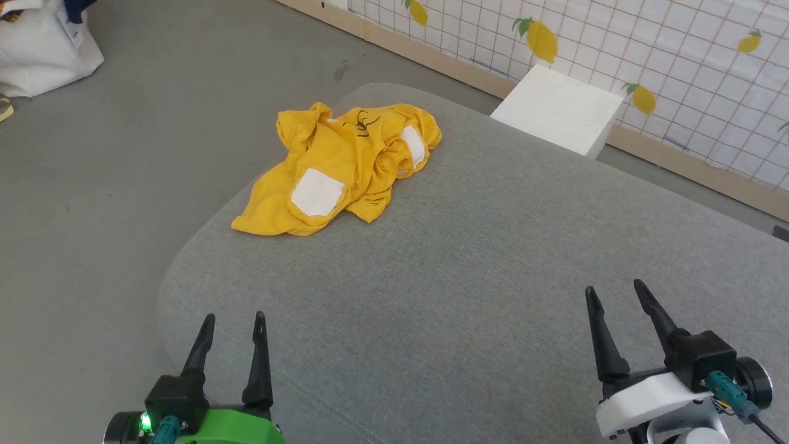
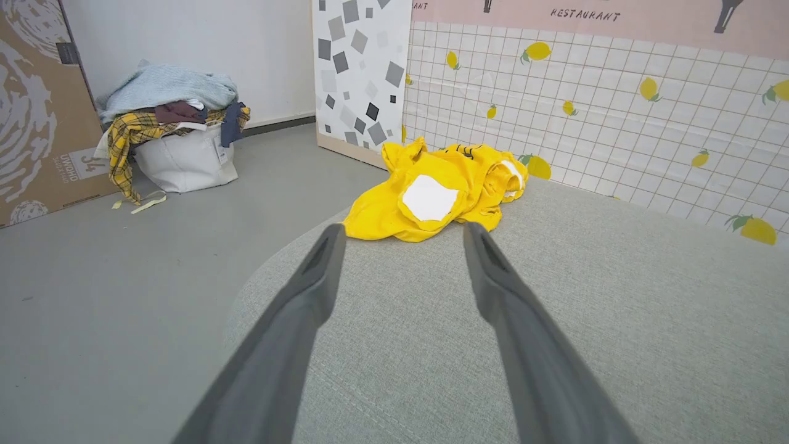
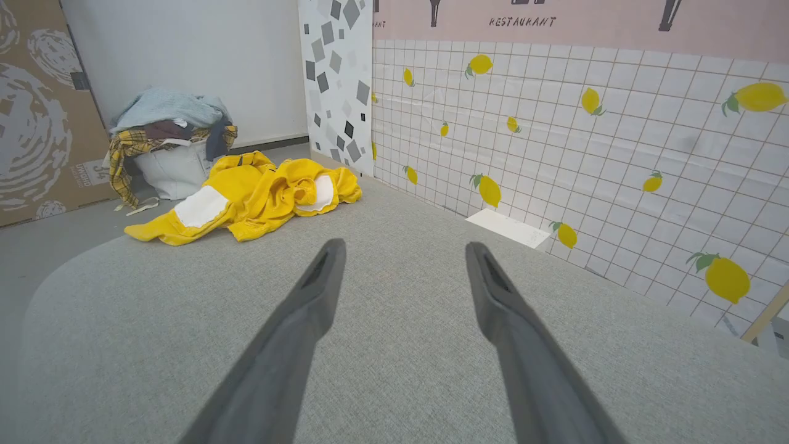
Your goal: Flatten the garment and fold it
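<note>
You had one garment (image 1: 342,169), lying crumpled at the far left corner of the grey padded bench (image 1: 462,277) and not yet flattened, so I judged the task unstarted. Your two claws, left gripper (image 1: 234,316) and right gripper (image 1: 614,285), hovered at the bench's near edge, well apart from the shirt. Both were spread wide and empty, apparently parked ready to reach. One white block (image 1: 558,108) stood beyond the bench's far edge.

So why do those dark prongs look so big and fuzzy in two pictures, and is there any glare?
Left wrist view: the left claw sits right at the lens, so it looms large and soft, while the yellow T-shirt is crisp. Right wrist view: same for the right claw. Head view: light is soft and even, shadows faint, no glare, both claws sharp.
</note>
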`<state>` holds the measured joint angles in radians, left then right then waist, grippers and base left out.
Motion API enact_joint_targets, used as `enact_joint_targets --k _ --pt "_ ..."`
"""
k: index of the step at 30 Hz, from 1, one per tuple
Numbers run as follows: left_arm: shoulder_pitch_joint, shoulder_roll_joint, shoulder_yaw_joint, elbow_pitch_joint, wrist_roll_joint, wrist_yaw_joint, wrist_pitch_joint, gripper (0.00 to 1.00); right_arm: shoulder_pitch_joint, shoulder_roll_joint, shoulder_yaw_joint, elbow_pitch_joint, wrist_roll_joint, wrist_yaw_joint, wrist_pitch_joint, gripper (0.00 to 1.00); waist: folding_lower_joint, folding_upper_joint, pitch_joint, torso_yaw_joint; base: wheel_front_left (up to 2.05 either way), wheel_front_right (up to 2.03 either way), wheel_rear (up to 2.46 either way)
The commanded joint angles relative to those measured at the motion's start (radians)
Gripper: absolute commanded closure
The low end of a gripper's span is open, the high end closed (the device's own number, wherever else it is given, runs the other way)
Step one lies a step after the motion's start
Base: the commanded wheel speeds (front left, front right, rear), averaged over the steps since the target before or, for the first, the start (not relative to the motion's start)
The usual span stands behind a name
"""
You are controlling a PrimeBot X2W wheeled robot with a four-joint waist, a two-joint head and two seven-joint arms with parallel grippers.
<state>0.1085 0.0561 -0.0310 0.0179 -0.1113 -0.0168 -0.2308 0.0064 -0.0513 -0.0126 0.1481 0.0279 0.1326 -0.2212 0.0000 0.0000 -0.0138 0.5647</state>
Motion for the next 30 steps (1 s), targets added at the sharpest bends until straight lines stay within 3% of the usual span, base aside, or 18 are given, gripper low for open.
enact_joint_targets --k 1,11,30 --pt "0.023 -0.005 -0.003 0.002 -0.013 0.001 -0.012 0.00 0.017 0.001 -0.002 0.007 0.004 -0.002 -0.013 0.00 0.0000 0.0000 -0.002 0.010 0.00 0.00 0.00" --pt "0.035 -0.006 -0.004 0.012 -0.017 -0.007 -0.031 0.00 0.021 0.001 -0.005 0.021 0.008 -0.002 -0.033 0.00 0.0000 0.0000 -0.016 0.050 0.00 0.00 0.00" --pt "-0.026 -0.006 -0.034 -0.006 -0.034 -0.016 -0.031 0.00 0.005 0.001 -0.017 -0.014 -0.005 -0.002 -0.025 0.00 0.0000 0.0000 0.028 0.028 0.00 0.00 0.00"
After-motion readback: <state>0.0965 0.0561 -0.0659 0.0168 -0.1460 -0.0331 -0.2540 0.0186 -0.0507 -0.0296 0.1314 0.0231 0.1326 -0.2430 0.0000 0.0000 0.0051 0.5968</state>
